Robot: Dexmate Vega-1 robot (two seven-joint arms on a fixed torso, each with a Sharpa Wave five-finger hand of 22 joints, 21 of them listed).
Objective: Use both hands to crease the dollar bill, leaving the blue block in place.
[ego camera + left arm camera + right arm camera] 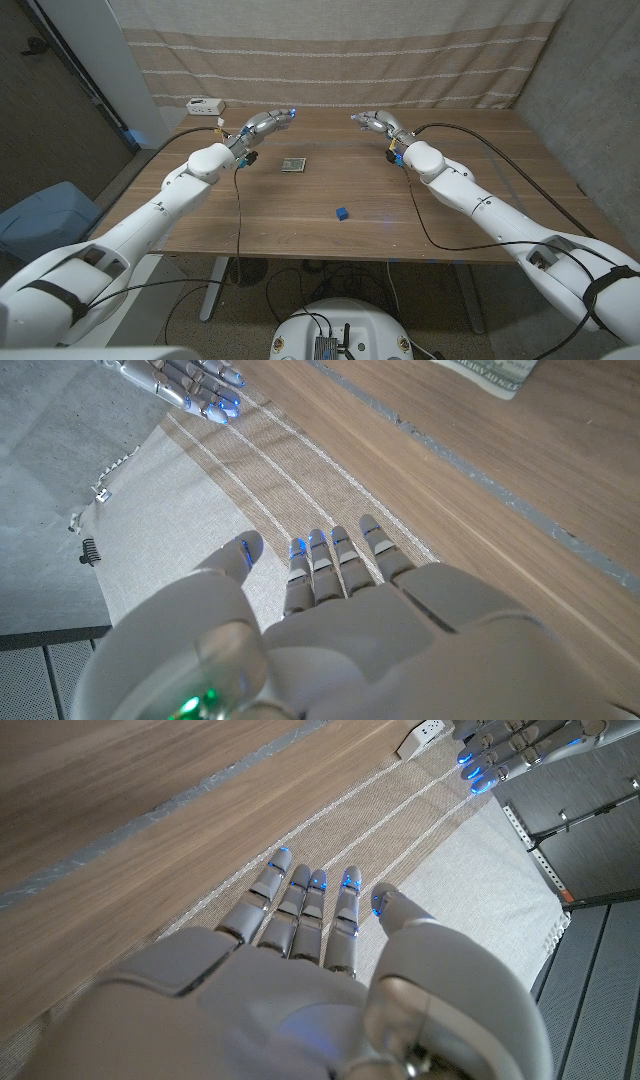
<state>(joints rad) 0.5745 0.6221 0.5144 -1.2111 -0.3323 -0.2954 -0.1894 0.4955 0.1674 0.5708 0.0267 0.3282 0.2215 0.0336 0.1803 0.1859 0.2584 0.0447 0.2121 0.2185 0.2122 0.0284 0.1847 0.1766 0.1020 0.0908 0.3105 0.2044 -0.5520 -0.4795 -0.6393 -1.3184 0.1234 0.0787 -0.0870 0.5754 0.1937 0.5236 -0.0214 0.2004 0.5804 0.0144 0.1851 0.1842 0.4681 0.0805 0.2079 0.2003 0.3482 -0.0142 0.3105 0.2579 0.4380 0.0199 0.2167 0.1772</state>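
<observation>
A folded dollar bill [293, 164] lies on the wooden table [300, 230] left of centre, and an edge of the bill [490, 372] shows in the left wrist view. Nearer the front sits a small blue block [342, 213]. My left hand [268, 121] hovers near the table's far edge, behind and left of the bill, fingers straight and apart, holding nothing. My right hand [378, 121] hovers at the far edge on the right, also open and empty. Each wrist view shows its own hand [330, 630] [300, 980] with fingers extended, and the other hand's fingertips [195, 382] [500, 745] beyond.
A white power strip [205, 105] lies at the table's far left corner. A striped beige curtain [330, 50] hangs behind the table. Black cables [240, 210] trail from both arms across the tabletop.
</observation>
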